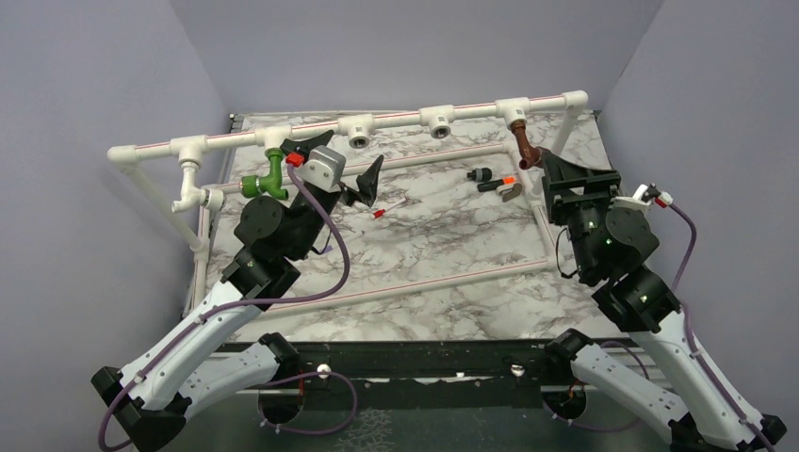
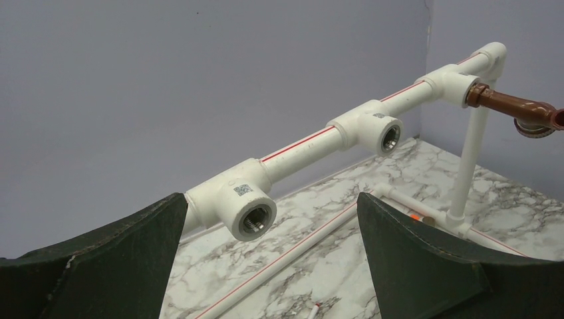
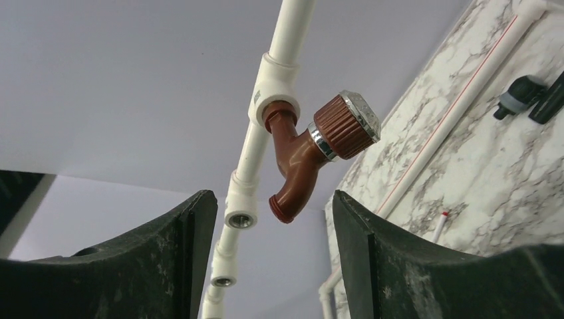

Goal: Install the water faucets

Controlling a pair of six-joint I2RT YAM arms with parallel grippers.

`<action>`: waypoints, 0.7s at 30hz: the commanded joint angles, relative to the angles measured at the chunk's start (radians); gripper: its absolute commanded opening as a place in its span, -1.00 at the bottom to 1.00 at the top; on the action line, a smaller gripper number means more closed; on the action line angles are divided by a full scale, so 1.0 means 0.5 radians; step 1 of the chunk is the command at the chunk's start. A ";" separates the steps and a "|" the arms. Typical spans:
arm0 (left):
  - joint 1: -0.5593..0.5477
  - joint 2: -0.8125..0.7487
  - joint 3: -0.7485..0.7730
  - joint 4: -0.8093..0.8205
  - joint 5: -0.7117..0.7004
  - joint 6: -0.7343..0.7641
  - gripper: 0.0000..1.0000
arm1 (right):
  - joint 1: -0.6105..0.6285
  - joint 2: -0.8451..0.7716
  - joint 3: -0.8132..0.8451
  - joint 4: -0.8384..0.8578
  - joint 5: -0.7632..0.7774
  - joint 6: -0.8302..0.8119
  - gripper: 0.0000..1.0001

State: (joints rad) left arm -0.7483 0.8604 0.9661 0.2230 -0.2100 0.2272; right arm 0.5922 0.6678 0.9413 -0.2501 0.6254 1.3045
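Observation:
The green water faucet (image 1: 267, 179) hangs screwed into a white T-fitting at the left of the raised pipe (image 1: 396, 121). My left gripper (image 1: 341, 168) is just right of it, open and holding nothing. In its wrist view the left gripper (image 2: 271, 199) faces an empty threaded T-fitting (image 2: 247, 211). The reddish-brown water faucet (image 1: 524, 143) hangs from the T-fitting near the pipe's right end. My right gripper (image 1: 558, 171) sits directly below and in front of it. In the right wrist view the brown faucet (image 3: 302, 156) points its spout down between the open fingers (image 3: 193, 232) of the right gripper (image 3: 273, 196), touching neither.
The white pipe frame (image 1: 377, 297) borders the marble table top. Two T-fittings (image 1: 439, 121) in the middle of the raised pipe have empty threaded holes. A black piece with an orange tip (image 1: 497, 183) and a white red-tipped stick (image 1: 388, 209) lie on the marble.

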 commanded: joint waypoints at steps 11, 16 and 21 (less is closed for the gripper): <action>-0.007 -0.003 -0.009 0.033 0.003 0.001 0.98 | 0.008 -0.064 0.199 0.050 -0.231 -1.885 0.45; -0.007 0.000 -0.009 0.033 0.005 0.001 0.98 | 0.009 -0.032 0.207 0.136 -0.365 -2.616 0.56; -0.007 0.000 -0.009 0.033 0.006 0.001 0.98 | 0.008 -0.013 0.221 0.166 -0.673 -3.162 0.62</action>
State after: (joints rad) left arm -0.7483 0.8612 0.9661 0.2230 -0.2100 0.2272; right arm 0.5922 0.6525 1.0233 -0.2111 0.4393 0.0498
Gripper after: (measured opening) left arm 0.989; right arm 0.802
